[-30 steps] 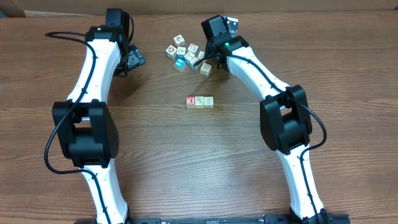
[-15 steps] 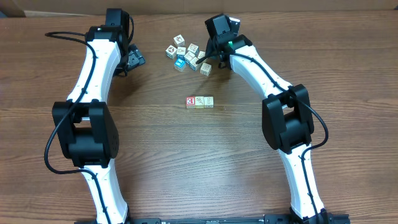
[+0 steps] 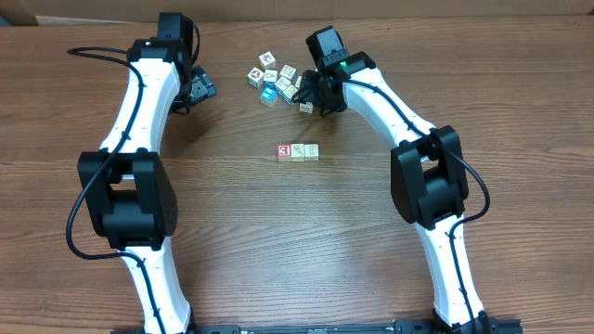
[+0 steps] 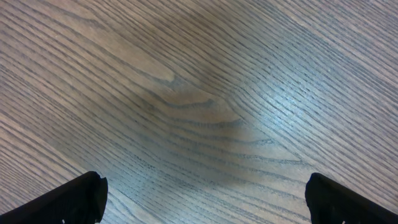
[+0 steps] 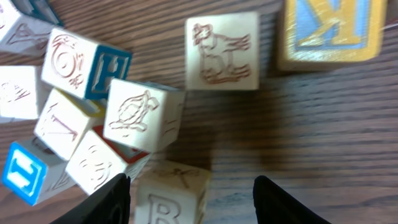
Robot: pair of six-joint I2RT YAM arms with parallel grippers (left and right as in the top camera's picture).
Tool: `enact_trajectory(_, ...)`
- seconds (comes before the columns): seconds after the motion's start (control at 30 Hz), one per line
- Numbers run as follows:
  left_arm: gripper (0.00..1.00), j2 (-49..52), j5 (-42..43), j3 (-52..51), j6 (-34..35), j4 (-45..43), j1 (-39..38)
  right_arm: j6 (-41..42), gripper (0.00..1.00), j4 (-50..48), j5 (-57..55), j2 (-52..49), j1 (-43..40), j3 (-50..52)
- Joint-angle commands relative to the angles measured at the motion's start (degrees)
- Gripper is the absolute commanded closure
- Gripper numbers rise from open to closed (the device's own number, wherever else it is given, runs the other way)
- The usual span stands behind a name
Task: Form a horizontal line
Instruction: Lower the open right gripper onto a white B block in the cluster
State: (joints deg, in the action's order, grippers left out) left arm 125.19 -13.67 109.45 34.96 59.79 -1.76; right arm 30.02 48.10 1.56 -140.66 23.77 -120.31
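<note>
The horizontal line [image 3: 297,151] has three cubes touching so far, probably one left. Beyond the line, the right claw [image 5: 189,196] hangs open around a B cube [image 5: 168,202] by the pile [image 3: 274,76]. The left claw [image 4: 205,196] is open and empty, well left of the line.

Overhead looks down at a slant; wrist views hug the table [image 4: 199,93].
</note>
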Motion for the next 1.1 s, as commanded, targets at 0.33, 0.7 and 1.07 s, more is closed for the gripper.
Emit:
enact_trajectory(0.33, 0.00, 1.03, 0.22, 1.29, -0.26, -0.09, -0.15, -0.04, 0.39, 4.94, 2.08, -0.33, 0.28, 0.37)
enact_trajectory(0.7, 0.00, 1.03, 0.22, 1.29, -0.26, -0.07, -0.13, -0.04, 0.39, 2.21, -0.44, -0.33, 0.26, 0.37)
enact_trajectory(1.07, 0.00, 1.03, 0.22, 1.29, -0.26, -0.07, -0.13, -1.18, 0.43, 1.90, -1.95, -0.33, 0.28, 0.37)
